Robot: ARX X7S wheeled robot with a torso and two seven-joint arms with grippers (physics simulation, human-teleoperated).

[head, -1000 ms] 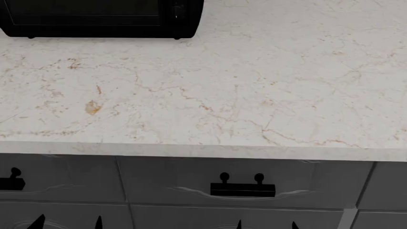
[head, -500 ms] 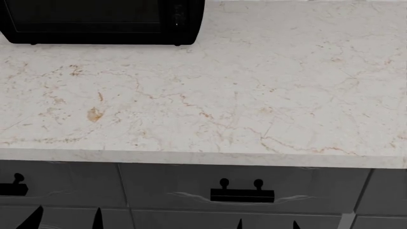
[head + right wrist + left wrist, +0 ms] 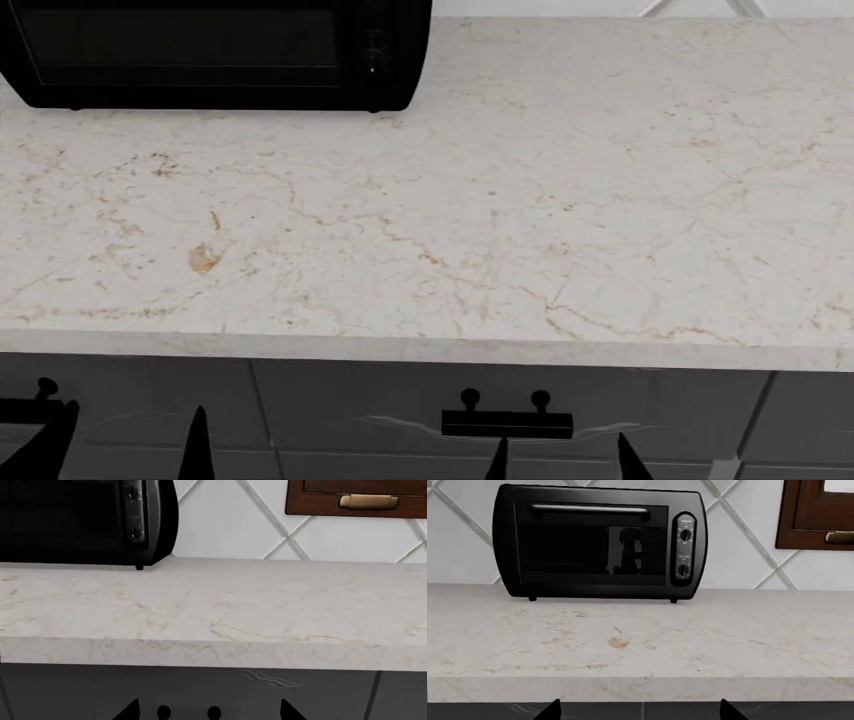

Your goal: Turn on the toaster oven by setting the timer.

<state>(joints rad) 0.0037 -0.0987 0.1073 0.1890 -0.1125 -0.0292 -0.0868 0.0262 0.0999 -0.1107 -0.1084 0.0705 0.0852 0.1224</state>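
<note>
- Black and boxy, the toaster oven (image 3: pixel 599 542) sits at the far left of the marble counter (image 3: pixel 534 200), back against the tiled wall (image 3: pixel 740 540).
- I see its long side running left to right along the wall, with the glass door (image 3: pixel 590 550) facing me over the counter's front edge.
- Its bar handle (image 3: pixel 590 510) lies level across the top of the door, and the knobs (image 3: pixel 684 535) stack in an upright column at the oven's right end.
- My left gripper (image 3: pixel 127 440) hangs low in front of the grey drawers (image 3: pixel 400 400), fingertips spread apart and holding nothing, well short of the oven.
- My right gripper (image 3: pixel 561 460) is also low, by the drawer handle (image 3: pixel 507 422), its tips likewise spread and empty.
- Off to the right, a brown cabinet (image 3: pixel 357 497) with a brass pull (image 3: pixel 367 501) hangs on the wall.
</note>
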